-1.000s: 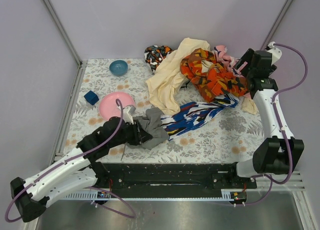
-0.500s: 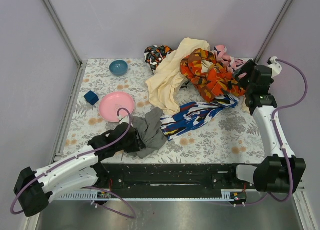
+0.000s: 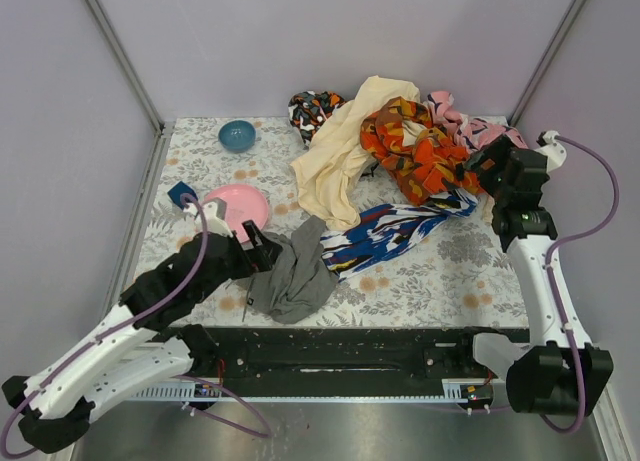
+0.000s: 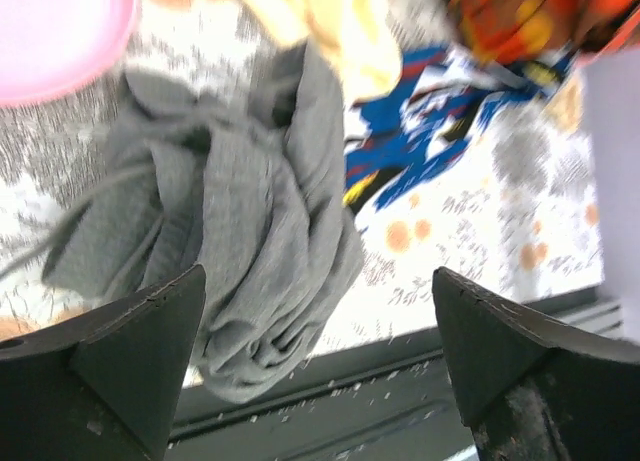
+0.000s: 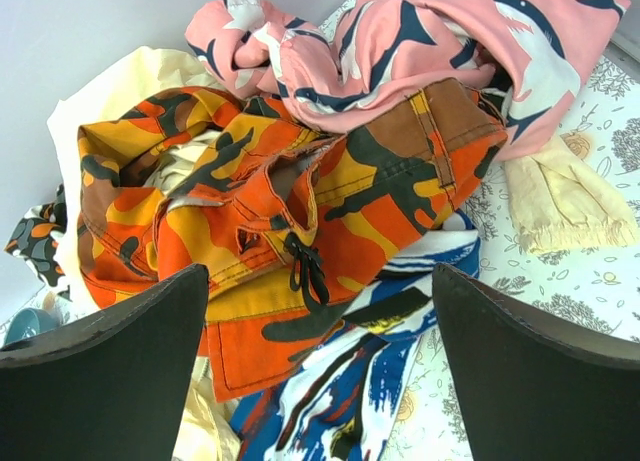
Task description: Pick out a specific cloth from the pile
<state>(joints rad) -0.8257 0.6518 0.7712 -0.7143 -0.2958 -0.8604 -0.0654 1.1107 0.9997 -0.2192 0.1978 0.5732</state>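
Note:
The cloth (image 3: 297,274), plain dark grey, lies crumpled on the flowered table near the front edge, just right of the pink plate (image 3: 232,207). My left gripper (image 3: 262,249) hovers at its left edge, open, with nothing between the fingers. In the left wrist view the cloth (image 4: 245,231) lies loose below the open left gripper (image 4: 318,272). The pile (image 3: 405,151) sits at the back right: orange camouflage piece (image 5: 300,211), pink printed piece (image 5: 400,41), cream cloth (image 3: 335,166), blue streaked cloth (image 3: 390,228). My right gripper (image 3: 487,167) stands open by the pile's right side, above the orange and blue pieces, as the right gripper (image 5: 318,273) shows.
A blue bowl (image 3: 237,134) sits at the back left and a small blue block (image 3: 181,193) left of the plate. A black-and-orange patterned cloth (image 3: 315,106) lies at the pile's left end. A black rail (image 3: 330,346) runs along the table's front edge; walls close in three sides.
My left gripper has opened and let go of the grey cloth, which now lies crumpled near the front edge; the arm rose and drew back left. The right arm shifted slightly right.

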